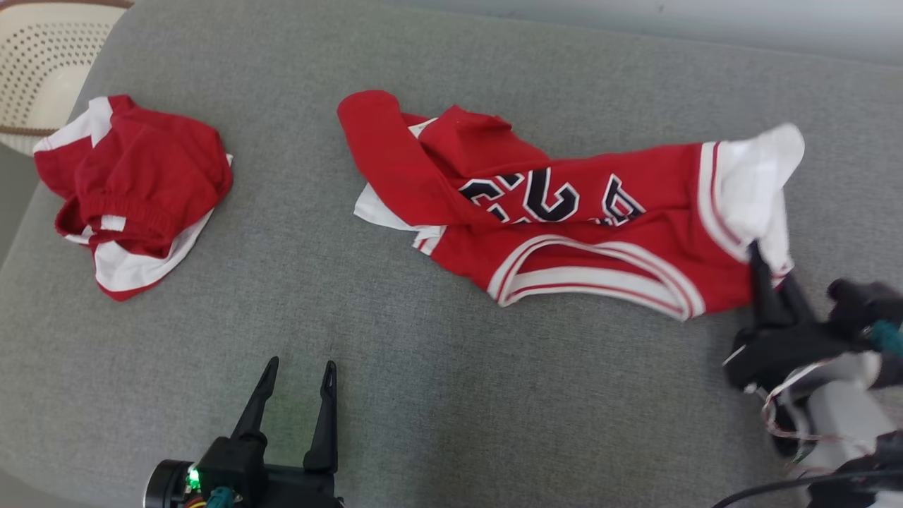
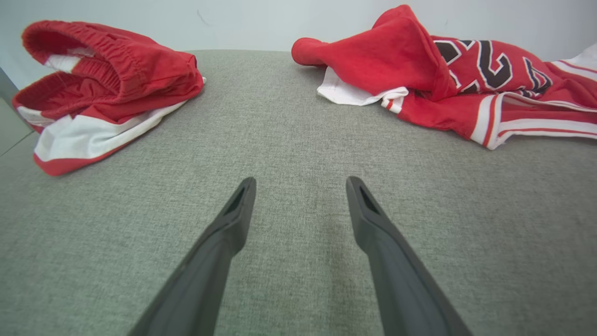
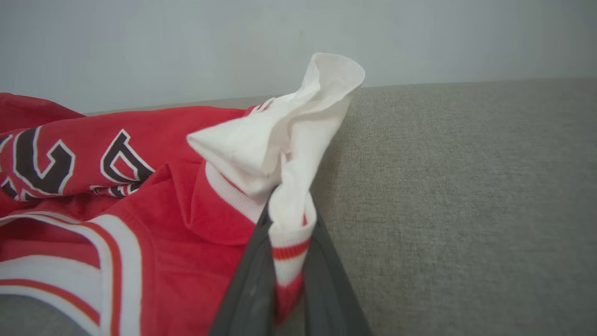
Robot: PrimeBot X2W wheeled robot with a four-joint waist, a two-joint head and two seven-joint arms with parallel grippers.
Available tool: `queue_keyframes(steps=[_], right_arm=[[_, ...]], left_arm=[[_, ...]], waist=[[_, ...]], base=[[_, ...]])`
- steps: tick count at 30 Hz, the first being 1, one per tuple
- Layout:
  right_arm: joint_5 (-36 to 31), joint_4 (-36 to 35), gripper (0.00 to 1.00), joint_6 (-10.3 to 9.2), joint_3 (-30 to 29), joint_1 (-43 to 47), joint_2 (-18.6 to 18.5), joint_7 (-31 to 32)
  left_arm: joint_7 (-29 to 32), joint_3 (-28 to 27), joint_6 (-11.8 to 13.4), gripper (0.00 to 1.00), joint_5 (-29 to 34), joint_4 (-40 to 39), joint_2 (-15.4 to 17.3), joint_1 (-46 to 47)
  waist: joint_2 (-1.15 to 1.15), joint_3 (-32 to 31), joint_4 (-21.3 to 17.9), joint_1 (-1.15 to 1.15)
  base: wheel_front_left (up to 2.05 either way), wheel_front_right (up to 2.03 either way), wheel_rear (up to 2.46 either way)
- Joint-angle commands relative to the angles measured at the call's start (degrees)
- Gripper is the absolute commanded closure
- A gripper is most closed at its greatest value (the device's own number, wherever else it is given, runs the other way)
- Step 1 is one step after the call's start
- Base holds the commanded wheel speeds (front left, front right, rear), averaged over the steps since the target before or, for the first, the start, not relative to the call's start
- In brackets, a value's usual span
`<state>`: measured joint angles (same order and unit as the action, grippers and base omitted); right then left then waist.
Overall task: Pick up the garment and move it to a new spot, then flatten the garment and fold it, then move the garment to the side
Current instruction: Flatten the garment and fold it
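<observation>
The left gripper (image 1: 300,364) holds its fingers (image 1: 254,409) spread wide; the right gripper (image 1: 769,267) has them pinched together.

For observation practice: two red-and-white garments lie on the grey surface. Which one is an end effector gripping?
The jersey with black lettering: the right end effector is shut on its white edge. The unlettered garment lies untouched.

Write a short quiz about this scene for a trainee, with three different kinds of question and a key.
1. True or false: the left gripper holds the shorts.
2. The right gripper is shut on which part of the jersey? A) white end B) black number C) red far end
3. Fill in: ___ garments lie on the grey cushion.
Key: 1 false; 2 A; 3 two.
</observation>
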<state>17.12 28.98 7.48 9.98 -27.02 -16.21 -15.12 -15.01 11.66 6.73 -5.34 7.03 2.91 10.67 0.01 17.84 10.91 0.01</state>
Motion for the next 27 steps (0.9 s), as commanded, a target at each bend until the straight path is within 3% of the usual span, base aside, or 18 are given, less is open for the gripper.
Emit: queue_keyframes(steps=[1,6,13,14,15,22,27], right_arm=[[-0.7,0.1,1.0,0.02,-0.2,-1.6,-1.7,0.0],[-3.1,3.5,1.0,0.01,0.3,-10.0,-8.9,0.0],[-4.6,16.7,1.0,0.01,-1.7,-20.1,-16.2,0.0],[-4.7,18.6,0.2,0.01,-2.0,-21.2,-16.5,0.0],[-5.1,20.3,0.0,0.01,-2.0,-21.9,-16.6,0.0],[-6.5,18.6,0.0,0.01,-2.4,-21.8,-14.7,0.0],[-5.0,11.9,0.0,0.01,0.8,-16.9,-11.8,0.0]], left_arm=[[-0.3,0.3,0.3,0.0,-0.8,-0.1,0.0,0.1],[-0.3,2.3,0.8,0.0,-1.3,-0.1,0.0,1.6],[-0.2,5.7,1.5,0.0,-2.8,0.8,0.0,2.5],[-0.3,5.9,1.7,0.0,-3.0,0.8,0.0,2.5],[-0.3,6.1,2.0,0.0,-3.3,0.8,0.0,2.5],[-0.3,6.2,2.3,0.0,-4.2,1.5,0.0,1.6],[-0.3,5.4,1.8,0.0,-3.8,2.7,0.0,1.4]], waist=[[-0.01,1.4,1.3,-0.01],[-0.01,3.6,3.1,-0.01],[-0.01,4.8,6.3,-0.01],[-0.01,4.8,6.4,-0.01],[-0.01,4.8,6.5,-0.01],[-0.01,3.6,5.2,-0.01],[-0.01,1.5,3.1,-0.01]], base=[[0.0,0.0,0.0],[0.0,0.0,0.0],[0.0,0.0,0.0],[0.0,0.0,0.0],[0.0,0.0,0.0],[0.0,0.0,0.0],[0.0,0.0,0.0]])
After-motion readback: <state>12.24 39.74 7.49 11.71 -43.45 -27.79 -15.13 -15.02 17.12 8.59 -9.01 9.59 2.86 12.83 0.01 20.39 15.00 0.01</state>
